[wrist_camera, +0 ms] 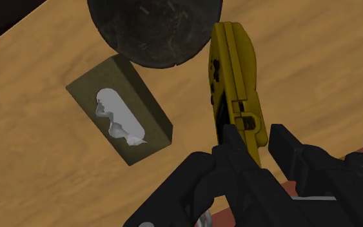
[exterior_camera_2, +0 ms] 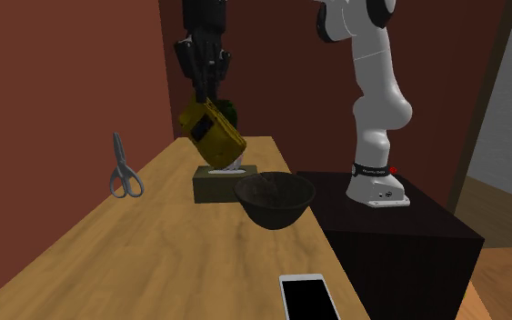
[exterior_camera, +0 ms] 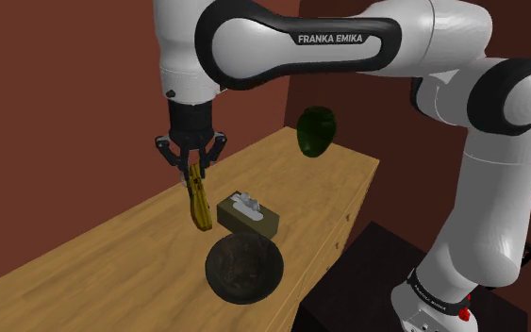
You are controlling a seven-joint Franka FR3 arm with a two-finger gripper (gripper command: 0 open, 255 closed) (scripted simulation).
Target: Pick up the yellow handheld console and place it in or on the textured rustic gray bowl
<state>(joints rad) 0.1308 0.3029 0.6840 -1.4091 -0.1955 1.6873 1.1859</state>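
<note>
The gripper (exterior_camera: 190, 166) pinches the yellow console (exterior_camera: 197, 200) by one short end between its two black fingers, so the body hangs down from it, a little tilted, with the free end lowest. The console is in the air, clear of the wooden table (exterior_camera: 93, 264). It hangs near the dark bowl (exterior_camera: 244, 267) but not over it: in the second exterior view it appears above the tissue box (exterior_camera_2: 210, 185), to the left of the bowl's rim. Holding it by the end seems sensible, because the long free part can go into the bowl first while the fingers are above the rim.

The carrying step seems to be in hand, and the gripper must go sideways toward the bowl before it lets go. The tissue box stands just beside the bowl, perhaps touching it; the views do not make this clear. It is beside the path: if the console goes down too early, it meets the bare table, not the bowl.

A pair of scissors (exterior_camera_2: 124, 173) lies well apart at the second exterior view's left. A phone (exterior_camera_2: 306, 298) lies near the table's front edge in that view. A green vase (exterior_camera: 315, 130) stands at the far end. All three are off the path.
</note>
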